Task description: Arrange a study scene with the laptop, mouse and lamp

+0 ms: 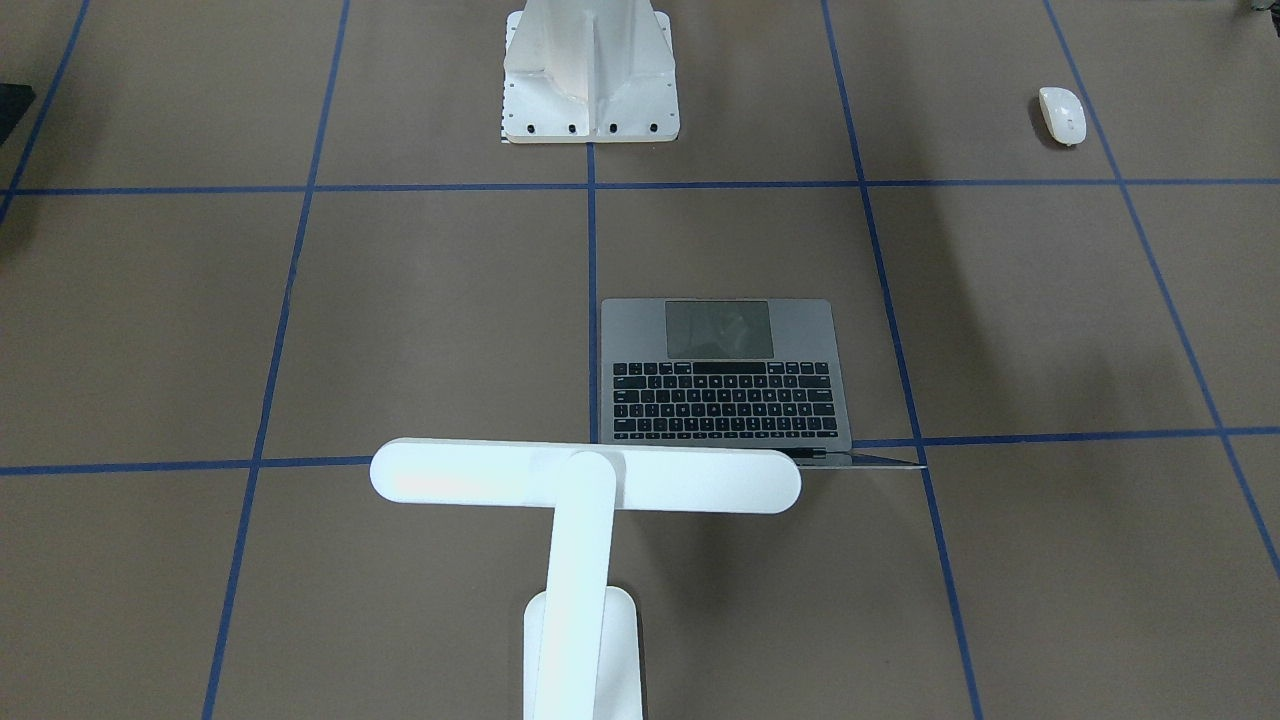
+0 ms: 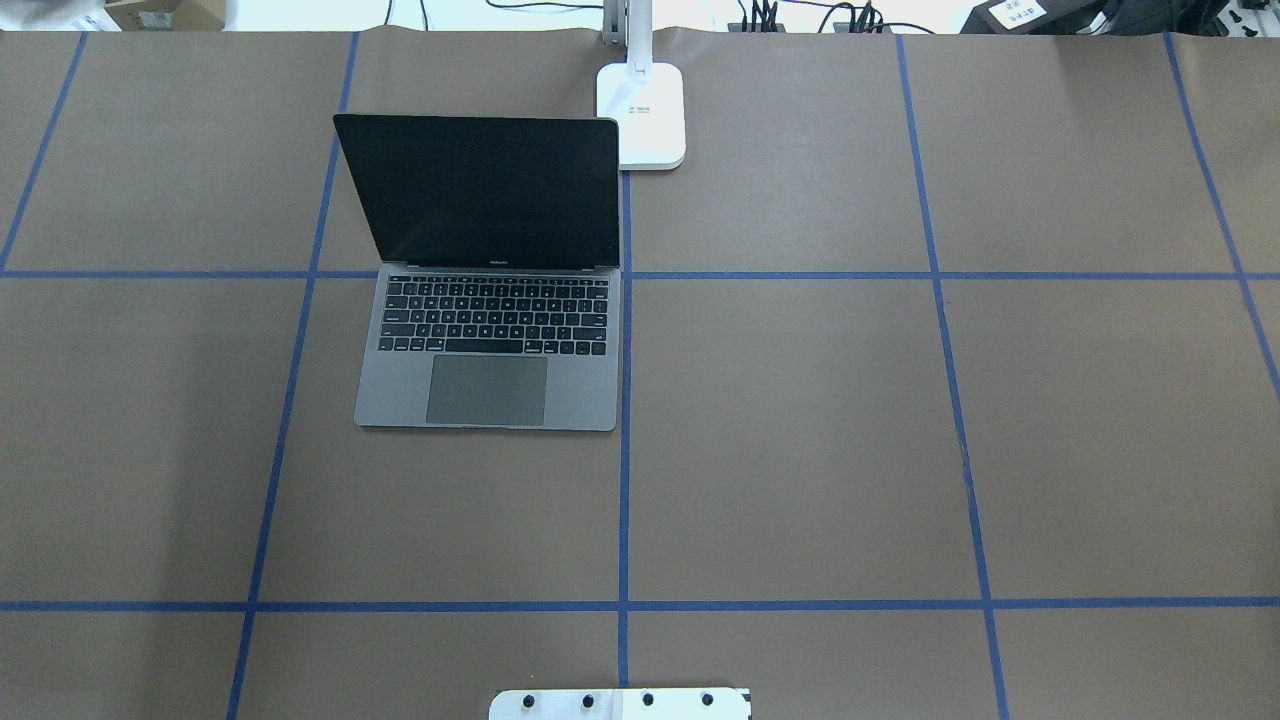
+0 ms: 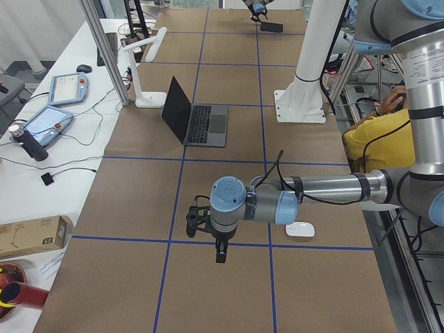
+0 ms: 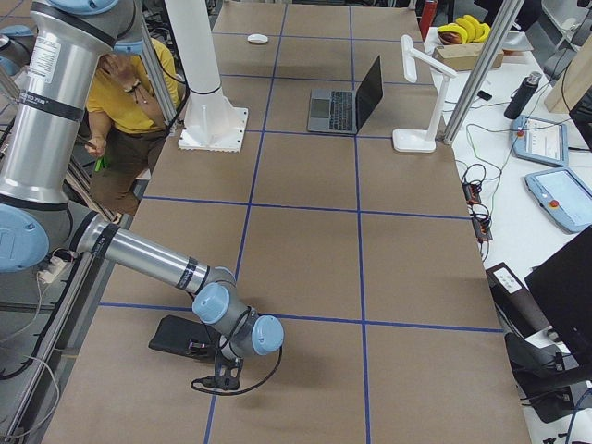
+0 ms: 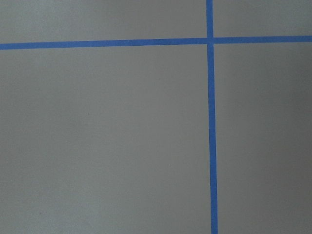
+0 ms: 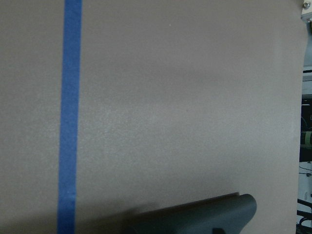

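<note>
laptop (image 2: pixel 487 350) stands open on the table (image 2: pixel 800 420), left of the centre line in the far half, screen dark. lamp (image 2: pixel 641 115) has its base at the far edge, just behind the laptop's right corner, with its bar head reaching over the screen's top edge. those two look placed. mouse (image 1: pixel 1062 114) lies well apart from them, at the near left end of the table; bringing it beside the laptop seems to be what is left.

left gripper (image 3: pixel 220 253) hangs over bare table near the mouse, apart from it. right gripper (image 4: pixel 218 375) is low at the near right end, just beside a flat black pad (image 4: pixel 178 337). the left jaws are open and empty. the right gripper shows in side views only, so i cannot tell how its jaws stand, or whether they hold anything.
</note>
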Tool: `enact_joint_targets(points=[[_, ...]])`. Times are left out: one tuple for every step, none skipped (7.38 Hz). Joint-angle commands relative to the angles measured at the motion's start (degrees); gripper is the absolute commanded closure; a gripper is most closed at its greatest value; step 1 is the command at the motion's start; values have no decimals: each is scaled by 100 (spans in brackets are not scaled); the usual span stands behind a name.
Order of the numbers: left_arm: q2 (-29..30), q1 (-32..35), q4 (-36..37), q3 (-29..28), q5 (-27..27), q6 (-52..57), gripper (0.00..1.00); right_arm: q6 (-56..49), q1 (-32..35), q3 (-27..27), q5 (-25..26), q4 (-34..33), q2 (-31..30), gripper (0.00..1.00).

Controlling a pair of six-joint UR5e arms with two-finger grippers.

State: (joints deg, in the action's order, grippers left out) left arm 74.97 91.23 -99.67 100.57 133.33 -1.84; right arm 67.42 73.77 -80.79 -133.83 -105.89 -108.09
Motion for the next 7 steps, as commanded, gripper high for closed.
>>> enact_joint_targets(points=[[0,0,0,7,0,0,0,-185,-3,-51,6,16,-10,70],[-9,0,0,7,0,0,0,-403,-3,-86,-3,16,-1,85],[-9,0,0,7,0,0,0,-562,-3,-121,-47,7,-1,100],[-9,0,9,7,0,0,0,-555,6,-287,-82,-1,7,100],[-9,0,9,7,0,0,0,-546,6,-428,-82,-19,25,100],[-9,0,9,7,0,-9,0,-546,6,-647,-91,-45,42,100],[-9,0,9,7,0,-9,0,-494,6,-901,-91,-54,43,100]])
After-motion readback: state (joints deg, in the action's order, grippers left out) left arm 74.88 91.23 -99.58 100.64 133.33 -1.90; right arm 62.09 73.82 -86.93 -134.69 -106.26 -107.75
